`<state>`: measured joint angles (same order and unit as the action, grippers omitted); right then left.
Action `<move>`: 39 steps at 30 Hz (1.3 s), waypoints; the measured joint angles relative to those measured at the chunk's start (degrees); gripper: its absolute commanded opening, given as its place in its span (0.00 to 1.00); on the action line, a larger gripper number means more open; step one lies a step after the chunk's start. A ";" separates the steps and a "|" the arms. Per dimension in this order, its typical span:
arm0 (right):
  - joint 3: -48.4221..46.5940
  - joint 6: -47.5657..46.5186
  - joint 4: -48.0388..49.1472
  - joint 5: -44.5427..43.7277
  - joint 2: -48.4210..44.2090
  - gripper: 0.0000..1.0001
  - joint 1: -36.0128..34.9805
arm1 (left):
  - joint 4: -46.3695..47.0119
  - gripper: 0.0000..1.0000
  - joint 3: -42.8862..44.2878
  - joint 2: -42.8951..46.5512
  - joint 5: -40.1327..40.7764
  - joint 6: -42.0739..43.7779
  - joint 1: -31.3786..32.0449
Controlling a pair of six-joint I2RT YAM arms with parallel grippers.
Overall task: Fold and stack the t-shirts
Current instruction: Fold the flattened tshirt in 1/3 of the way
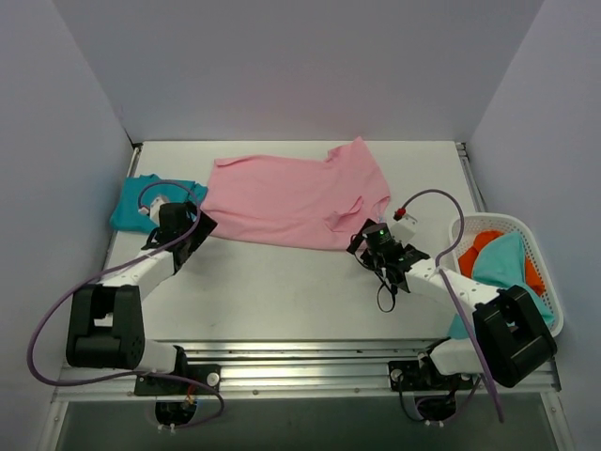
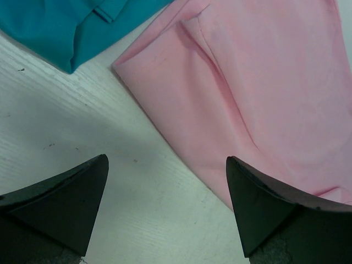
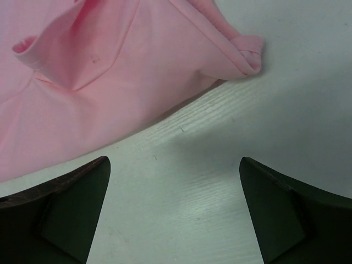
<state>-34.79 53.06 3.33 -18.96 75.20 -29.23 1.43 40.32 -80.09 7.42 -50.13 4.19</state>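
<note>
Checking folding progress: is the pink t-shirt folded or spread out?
Spread out: the pink t-shirt lies mostly flat across the table, one sleeve rumpled, with no tidy fold made.

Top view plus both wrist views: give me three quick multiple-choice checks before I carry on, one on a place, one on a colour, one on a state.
1. Where is the white basket?
A. At the right edge of the table.
B. In the far left corner.
C. In the middle, near the front.

2. What colour is the t-shirt spread across the middle?
A. Teal.
B. Orange.
C. Pink.

3. How do the left fingers and the right fingers stand?
A. Both shut on cloth.
B. Both open, holding nothing.
C. Left shut, right open.

Answers:
1 A: the top view shows it at the right edge.
2 C: the cloth covering the middle is light pink.
3 B: each wrist view shows a wide gap with nothing gripped.
</note>
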 measured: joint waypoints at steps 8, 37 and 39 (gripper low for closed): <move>-0.59 0.72 6.91 0.48 7.58 0.99 1.97 | 4.07 0.96 0.13 -8.00 -0.39 -0.44 0.59; -2.99 -2.16 13.14 2.05 15.56 0.04 8.61 | 8.15 0.46 6.21 -17.68 3.78 -2.49 0.61; -2.99 -2.19 13.14 2.05 15.61 0.02 8.87 | 8.26 0.26 6.95 -19.04 3.85 -2.19 0.61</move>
<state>-37.78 50.87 16.47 -16.91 90.80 -20.36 9.69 47.27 -99.13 11.27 -52.31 4.80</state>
